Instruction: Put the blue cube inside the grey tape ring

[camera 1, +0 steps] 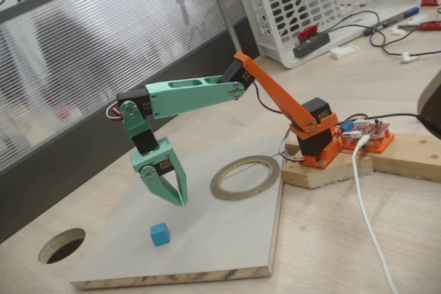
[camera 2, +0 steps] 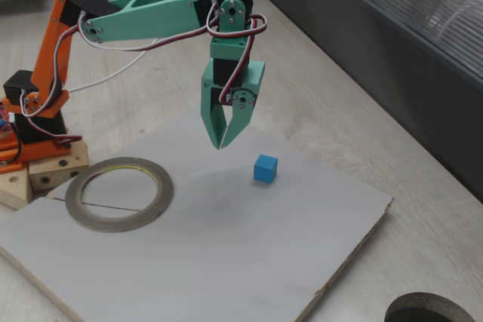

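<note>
- The gripper (camera 1: 180, 201) (camera 2: 221, 143) hangs point-down above the grey board (camera 1: 227, 239) (camera 2: 226, 262), its two green fingers meeting at the tips, so it is closed and has nothing in it
- The blue cube (camera 1: 160, 234) (camera 2: 265, 168) sits flat on the board, free of the gripper; in one fixed view it lies at about 7 o'clock from the fingertips, in the other at about 4 o'clock, near but not touching
- The grey tape ring (camera 1: 245, 177) (camera 2: 118, 193) lies flat on the same board, its middle bare; from the cube it is at about 1 o'clock in the first fixed view and about 9 o'clock in the second, well apart
- The ring rests close to the arm's orange base (camera 1: 318, 144) (camera 2: 34, 122), which stands on a wooden block (camera 1: 324, 170) (camera 2: 45, 175) at the board's edge
- A dark round hole (camera 1: 62, 244) (camera 2: 423, 311) in the table lies off the board, beyond the cube on the side away from the ring
- A white basket (camera 1: 324, 5) stands at the back of the table
</note>
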Tool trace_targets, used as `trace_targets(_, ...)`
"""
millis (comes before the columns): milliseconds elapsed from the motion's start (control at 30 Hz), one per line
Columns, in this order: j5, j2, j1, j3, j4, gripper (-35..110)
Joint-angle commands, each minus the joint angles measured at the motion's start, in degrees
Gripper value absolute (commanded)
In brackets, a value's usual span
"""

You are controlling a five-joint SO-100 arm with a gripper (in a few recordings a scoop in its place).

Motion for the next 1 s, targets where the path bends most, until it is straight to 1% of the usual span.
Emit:
trace_targets(0, 0.18, 1.23, -0.88, -1.32, 0.79, 3)
trace_targets(533, 0.00, 1.32, -0.97, -1.93, 0.09, 4)
trace_targets(633, -0.18, 1.32, -0.97, -1.41, -2.55, 5)
trace_targets(733, -0.18, 1.41, -0.88, -1.32, -8.53, 14)
trace_targets(833, -0.18, 1.41, -0.88, -1.32, -13.45, 31)
trace_targets(967, -0.18, 1.32, -1.14, -1.32, -14.68, 54)
